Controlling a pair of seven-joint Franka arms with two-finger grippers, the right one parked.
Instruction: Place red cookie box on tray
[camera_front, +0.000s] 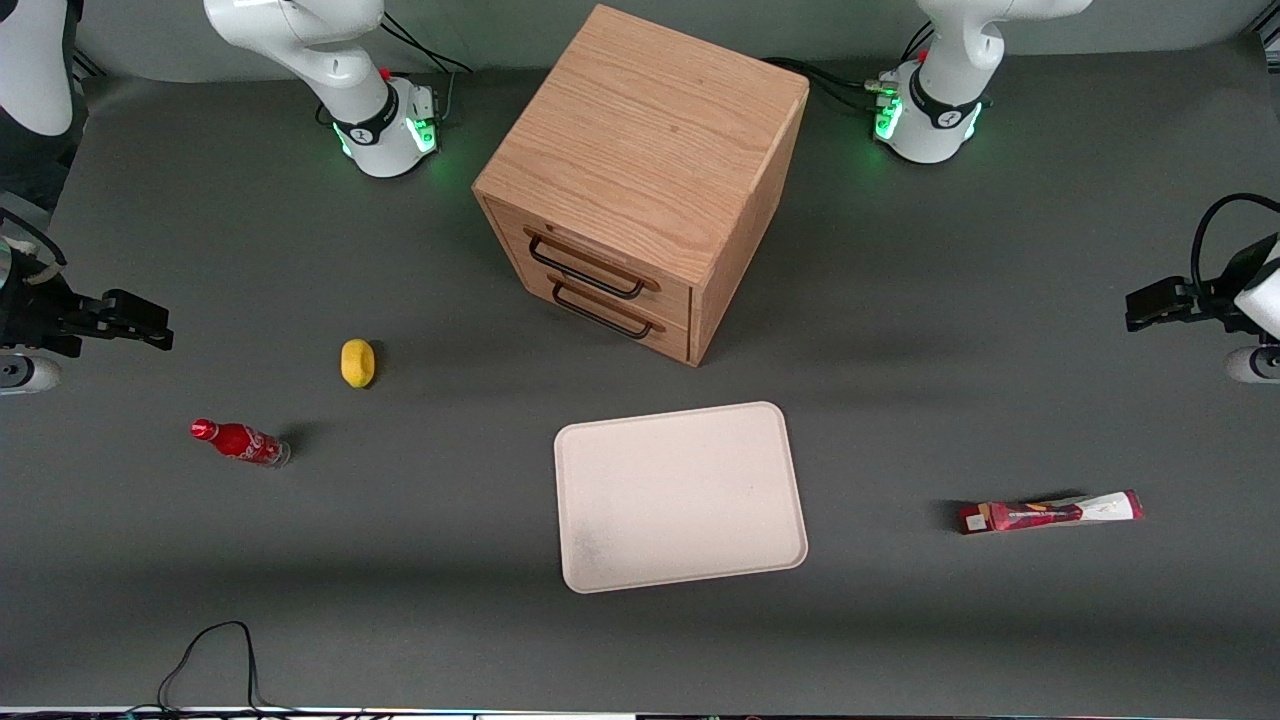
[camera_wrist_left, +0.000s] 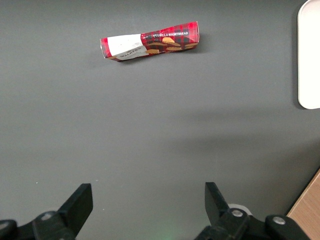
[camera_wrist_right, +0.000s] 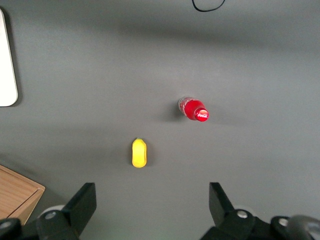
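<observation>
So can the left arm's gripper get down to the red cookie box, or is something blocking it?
Probably yes. The gripper hangs open above bare table, and the red cookie box lies alone, apart from the tray, with nothing on it or around it.

This looks like a robotics lab rather than a home: two white arm bases (camera_front: 385, 125) with green status lights are bolted to a grey matted table (camera_front: 200, 580), cables (camera_front: 215, 660) trail over its edge, and staged props surround a wooden drawer cabinet (camera_front: 640, 170), while the working arm's gripper (camera_front: 1160, 305) hangs wide-jawed above the table's end.
</observation>
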